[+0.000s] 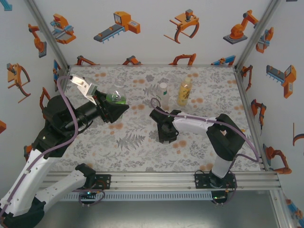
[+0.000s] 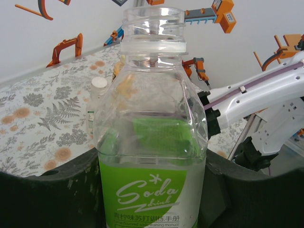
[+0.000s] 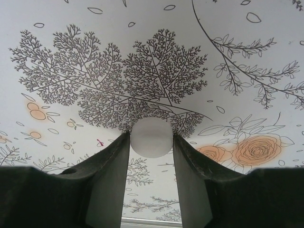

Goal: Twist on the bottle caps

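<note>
While the left end effector (image 1: 118,105) sits clamped on the green-label bottle (image 2: 152,142), look at that neck up top: bare threads, wide open, no cap on it; the dark fingers (image 2: 61,194) press in on both sides of the lower body, right at the "Soda" label; the bottle stands upright in the grip, towards the left back part of the floral table (image 1: 128,142). Over to the right end effector (image 3: 151,138), and it points down at the table near the middle; its two fingertips are part open around a white cap (image 3: 151,135), one tip at each side of the round disc; whether the cap rests on the cloth or hangs just above it, I cannot tell. Behind it, two more bottles stand upright just beside each other near the back edge: a clear bottle with a white cap (image 1: 164,94) on its neck, and to its right an amber bottle (image 1: 185,91) with a yellow label; the clear one is close behind the right end effector, and the held bottle is to their left.
</note>
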